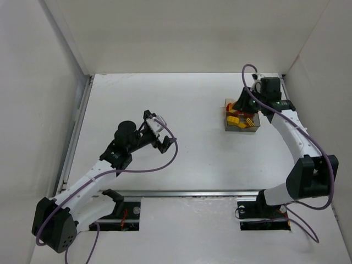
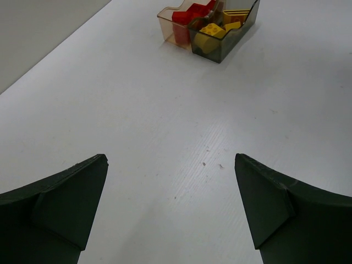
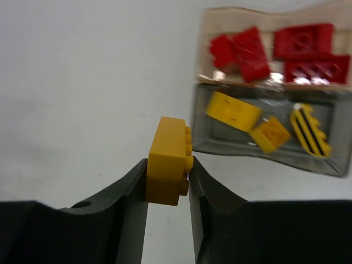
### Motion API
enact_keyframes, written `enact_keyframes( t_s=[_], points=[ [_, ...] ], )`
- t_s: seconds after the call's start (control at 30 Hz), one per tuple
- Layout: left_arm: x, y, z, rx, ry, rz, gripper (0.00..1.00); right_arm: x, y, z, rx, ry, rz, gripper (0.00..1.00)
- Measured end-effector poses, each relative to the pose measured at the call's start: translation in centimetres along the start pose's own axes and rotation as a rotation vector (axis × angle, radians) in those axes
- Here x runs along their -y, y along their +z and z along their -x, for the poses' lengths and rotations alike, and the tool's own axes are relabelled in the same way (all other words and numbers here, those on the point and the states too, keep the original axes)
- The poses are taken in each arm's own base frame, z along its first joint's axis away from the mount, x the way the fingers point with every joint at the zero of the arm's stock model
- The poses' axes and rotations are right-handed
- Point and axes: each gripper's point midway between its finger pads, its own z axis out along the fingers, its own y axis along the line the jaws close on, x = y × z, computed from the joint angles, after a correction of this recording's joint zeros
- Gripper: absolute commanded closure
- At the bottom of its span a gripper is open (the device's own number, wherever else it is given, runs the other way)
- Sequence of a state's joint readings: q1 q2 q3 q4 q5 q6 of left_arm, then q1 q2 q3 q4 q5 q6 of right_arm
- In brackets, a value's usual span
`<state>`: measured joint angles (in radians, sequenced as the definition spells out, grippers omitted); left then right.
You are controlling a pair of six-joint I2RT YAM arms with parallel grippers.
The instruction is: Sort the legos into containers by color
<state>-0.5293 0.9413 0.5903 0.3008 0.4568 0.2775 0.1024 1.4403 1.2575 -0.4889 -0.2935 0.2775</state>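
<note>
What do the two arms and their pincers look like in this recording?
The left arm and right arm both have white links joined by bulky black joint housings. A loose purple cable loops along each arm. The left pincer and right pincer are matte black, each a pair of wedge shapes tapering toward the tips. No markings are legible.

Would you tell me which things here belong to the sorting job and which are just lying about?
Job: yellow brick in the right end effector; red bricks in the beige tub; yellow bricks in the grey tub.
Just there: purple cables; metal rail.
</note>
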Motion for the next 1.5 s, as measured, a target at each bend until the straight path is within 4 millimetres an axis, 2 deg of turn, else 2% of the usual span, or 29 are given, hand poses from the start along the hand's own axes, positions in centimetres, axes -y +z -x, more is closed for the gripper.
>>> enact_keyframes(
  t_s=[0.13,0.2,0.3,0.33,0.4,0.43,0.53,0.63,0.7,0.73,0.87,0.97,1.03,1.17,1.27,1.37,1.5],
  points=[
    [0.2,-0.2,-0.4,-0.001,-0.015,0.001,0.00,6.6,0.2,-2.0,-0.070,0.112,-0.138,1.00],
    [0.3,-0.2,-0.7,-0.006,-0.023,0.002,0.00,8.0,1.0,-3.6,-0.127,0.147,-0.165,1.00],
    [0.2,-0.2,-0.7,-0.005,-0.028,0.007,0.00,8.5,2.4,-5.3,-0.197,0.174,-0.155,0.91],
    [0.2,-0.2,-0.7,-0.003,-0.029,0.008,0.00,8.5,2.7,-5.6,-0.212,0.183,-0.148,0.79],
    [0.2,-0.3,-0.5,0.003,-0.027,0.011,0.00,8.8,3.3,-6.3,-0.238,0.197,-0.147,0.65],
    [0.2,-0.3,-0.4,0.006,-0.026,0.012,0.00,9.0,3.5,-6.3,-0.244,0.204,-0.146,0.50],
    [0.1,-0.4,-0.1,0.013,-0.025,0.015,0.00,9.3,3.6,-5.9,-0.236,0.220,-0.151,0.34],
    [0.1,-0.4,-0.1,0.014,-0.025,0.019,0.00,9.6,3.5,-5.4,-0.222,0.227,-0.160,0.23],
    [0.0,-0.4,-0.1,0.014,-0.025,0.020,0.00,9.7,3.5,-5.2,-0.217,0.227,-0.168,0.22],
    [0.1,-0.4,-0.1,0.014,-0.027,0.020,0.00,9.9,3.5,-5.2,-0.216,0.226,-0.177,0.18],
    [0.2,-0.5,-0.7,0.006,-0.038,0.021,0.00,10.2,3.2,-4.9,-0.205,0.219,-0.204,0.18],
    [0.2,-0.5,-0.7,0.006,-0.047,0.022,0.00,10.1,2.3,-3.9,-0.170,0.204,-0.214,0.18],
    [0.2,-0.5,-0.7,0.006,-0.051,0.022,0.00,9.6,1.3,-2.6,-0.124,0.189,-0.210,0.17],
    [0.3,-0.4,-0.7,0.008,-0.058,0.022,0.00,9.0,-2.7,1.4,0.040,0.153,-0.230,0.09],
    [0.3,-0.4,-0.8,0.007,-0.063,0.022,0.00,9.0,-7.1,5.4,0.216,0.125,-0.288,0.01],
    [0.4,-0.5,-1.0,0.006,-0.071,0.022,0.00,9.9,-12.3,9.2,0.413,0.106,-0.416,0.01],
    [0.5,-0.6,-0.9,0.009,-0.080,0.023,0.00,11.5,-19.6,12.2,0.669,0.124,-0.647,0.01]
  ],
)
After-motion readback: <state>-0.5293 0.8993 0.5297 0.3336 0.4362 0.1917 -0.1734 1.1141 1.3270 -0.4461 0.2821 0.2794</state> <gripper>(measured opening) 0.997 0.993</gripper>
